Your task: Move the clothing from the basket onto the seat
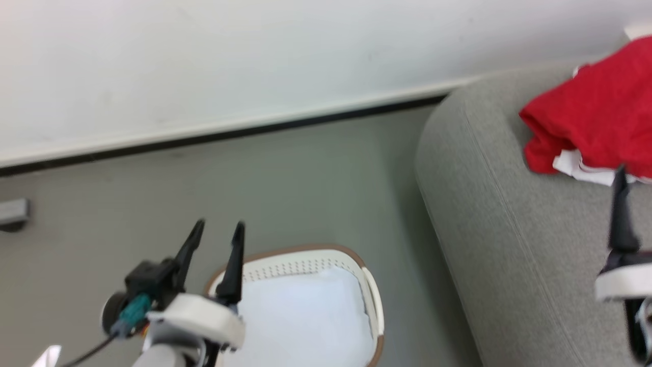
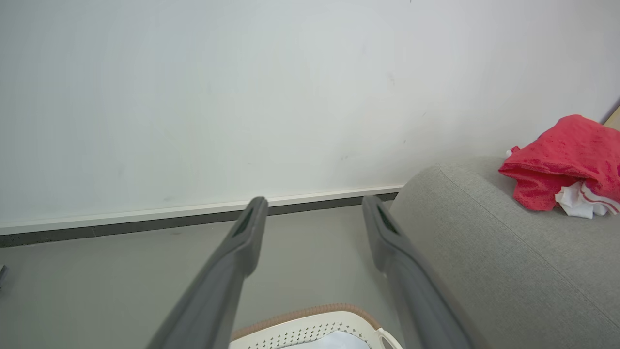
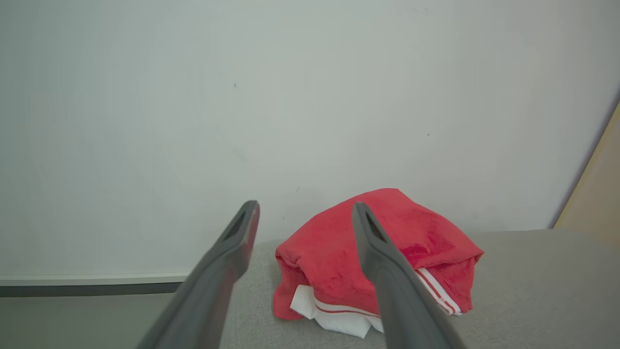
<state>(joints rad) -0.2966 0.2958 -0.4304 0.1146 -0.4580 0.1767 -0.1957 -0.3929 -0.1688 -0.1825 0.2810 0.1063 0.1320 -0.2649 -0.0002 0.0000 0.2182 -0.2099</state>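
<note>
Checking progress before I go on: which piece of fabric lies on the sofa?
The red clothing with white striped trim, bunched on the grey sofa. The other, a plain white sheet, lies in the basket.

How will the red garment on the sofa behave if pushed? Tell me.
Likely floppy: the red garment lies in a crumpled, folded heap. It would probably bunch rather than slide, since it rests on the fabric-covered grey sofa. Rolling seems unlikely.

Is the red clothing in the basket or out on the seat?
Out. The clothing lies bunched on the seat; the basket shows a white sheet, no red visible.
</note>
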